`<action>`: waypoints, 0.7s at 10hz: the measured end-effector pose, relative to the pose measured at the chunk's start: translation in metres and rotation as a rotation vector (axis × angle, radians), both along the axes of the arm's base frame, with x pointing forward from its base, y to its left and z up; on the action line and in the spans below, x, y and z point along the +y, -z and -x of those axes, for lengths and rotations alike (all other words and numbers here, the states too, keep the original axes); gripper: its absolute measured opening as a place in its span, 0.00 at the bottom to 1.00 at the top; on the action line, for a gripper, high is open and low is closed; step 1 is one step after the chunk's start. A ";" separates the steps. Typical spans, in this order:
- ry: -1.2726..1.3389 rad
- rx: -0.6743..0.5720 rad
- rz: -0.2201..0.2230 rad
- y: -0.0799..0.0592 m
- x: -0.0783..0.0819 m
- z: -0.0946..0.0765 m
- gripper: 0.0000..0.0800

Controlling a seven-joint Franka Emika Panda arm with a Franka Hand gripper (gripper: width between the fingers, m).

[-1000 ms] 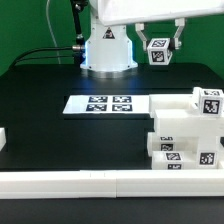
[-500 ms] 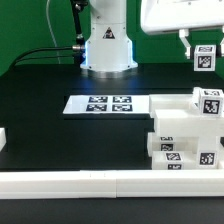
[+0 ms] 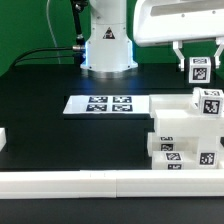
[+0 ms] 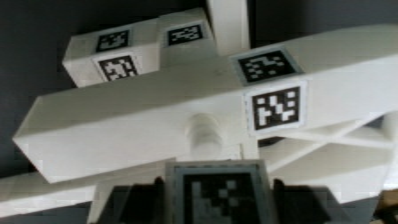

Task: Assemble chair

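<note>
Gripper [image 3: 198, 66] clamped on a tagged chair block [image 3: 198, 70], held in air above the part-built chair [image 3: 186, 135] nr table's front edge by the rail [image 3: 90, 182], prob. lining up for insertion.

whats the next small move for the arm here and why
Probably lower the tagged block slowly toward the partly built chair. In the exterior view the gripper is shut on that block and hangs above the chair's upper part, with a gap between them. The wrist view shows the chair's slabs right under the block, so it looks roughly lined up, though the exact fit cannot be told.
</note>
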State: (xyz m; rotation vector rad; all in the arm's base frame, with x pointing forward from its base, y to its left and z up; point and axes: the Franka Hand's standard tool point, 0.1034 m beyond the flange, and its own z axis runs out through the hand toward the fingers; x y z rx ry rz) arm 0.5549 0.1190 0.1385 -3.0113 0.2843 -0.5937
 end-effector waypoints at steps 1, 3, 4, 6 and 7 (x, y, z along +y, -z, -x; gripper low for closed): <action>0.000 0.000 -0.002 0.000 -0.001 0.000 0.36; 0.010 0.012 -0.010 0.008 0.004 0.004 0.36; 0.015 0.018 -0.013 0.011 0.006 0.006 0.36; 0.005 -0.001 -0.013 0.012 0.005 0.003 0.36; 0.005 -0.010 -0.014 0.012 0.005 0.001 0.36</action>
